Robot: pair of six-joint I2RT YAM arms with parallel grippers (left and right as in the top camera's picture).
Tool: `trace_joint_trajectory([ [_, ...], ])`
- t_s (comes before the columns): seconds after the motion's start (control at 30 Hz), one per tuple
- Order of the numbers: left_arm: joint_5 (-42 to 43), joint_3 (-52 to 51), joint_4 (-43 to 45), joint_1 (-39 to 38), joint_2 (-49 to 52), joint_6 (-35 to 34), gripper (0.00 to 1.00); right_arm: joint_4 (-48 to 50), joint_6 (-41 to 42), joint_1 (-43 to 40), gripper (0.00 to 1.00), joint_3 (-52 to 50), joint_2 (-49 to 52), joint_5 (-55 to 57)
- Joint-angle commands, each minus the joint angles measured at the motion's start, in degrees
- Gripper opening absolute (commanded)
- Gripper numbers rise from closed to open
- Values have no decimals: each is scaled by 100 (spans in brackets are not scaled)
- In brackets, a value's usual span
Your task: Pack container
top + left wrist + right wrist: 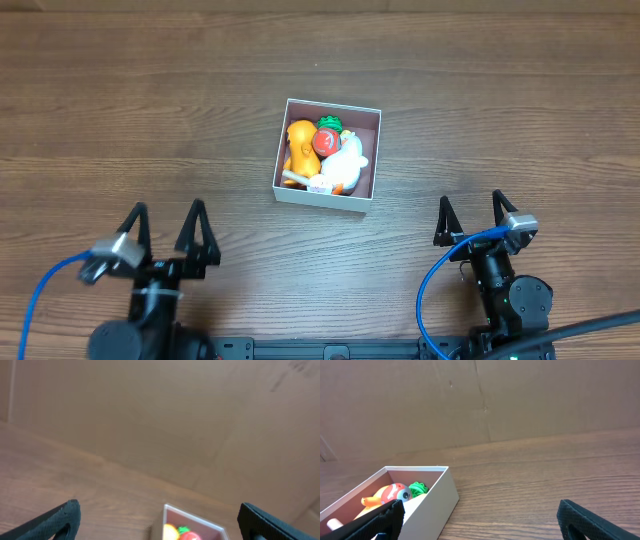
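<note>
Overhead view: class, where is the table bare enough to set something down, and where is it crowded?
Bare table lies left and right of the container and beyond it. The strip between the container and the open left gripper and right gripper is free. Crowded: inside the container, packed with toys.

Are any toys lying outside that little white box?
No, the overhead view shows the toys all inside the container, none on the table around it.

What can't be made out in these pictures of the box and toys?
Overhead: the toys overlap in the container; the white toy hides what lies beneath, so their count is unclear.
Left wrist: the bottom edge cuts off most of the container.
Right wrist: frame edges and a finger hide its near corner.
</note>
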Motion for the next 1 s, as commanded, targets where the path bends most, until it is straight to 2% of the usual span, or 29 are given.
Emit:
trace_joint_trajectory([
  [0.0,-597,-518,280,37,-125,28,100,33,24,-44,100,-59,-63,-4],
  [0.17,-868,-883,297,164,-142,57,100,33,24,-44,100,-59,-63,-4],
  [0.47,-745,-1405,369,452,-140,116,100,31,24,-44,100,-59,-63,-4],
  [0.8,-323,-2293,1377,638,-140,140,100,33,24,-44,100,-59,-63,-4],
  [0.97,-321,-2354,1541,638,-142,605,100,31,24,-44,100,-59,-63,-4],
])
